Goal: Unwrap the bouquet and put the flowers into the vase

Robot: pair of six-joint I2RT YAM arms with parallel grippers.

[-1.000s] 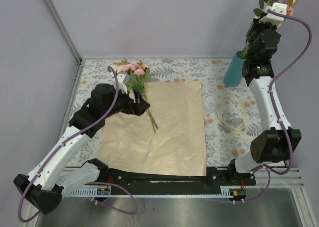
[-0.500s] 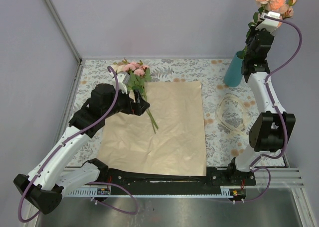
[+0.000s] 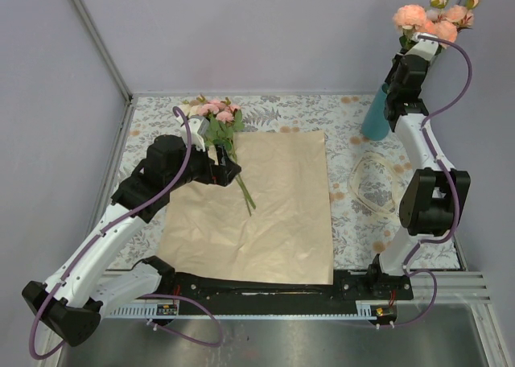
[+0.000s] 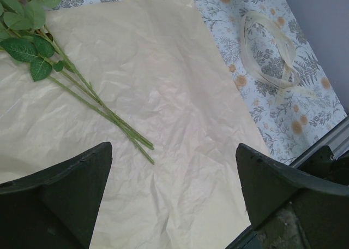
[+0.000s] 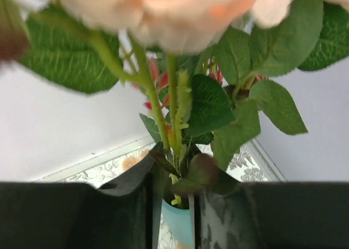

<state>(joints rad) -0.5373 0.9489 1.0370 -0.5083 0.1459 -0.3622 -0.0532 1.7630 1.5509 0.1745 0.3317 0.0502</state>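
Top external: crinkled paper on floral cloth, smooth teal vase; left gripper gaping, right gripper slightly parted around stems.

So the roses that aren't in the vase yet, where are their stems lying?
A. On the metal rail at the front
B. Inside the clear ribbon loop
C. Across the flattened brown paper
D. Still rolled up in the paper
C: the left wrist view shows the green stems lying bare on the flattened brown paper, apart from the ribbon loop.
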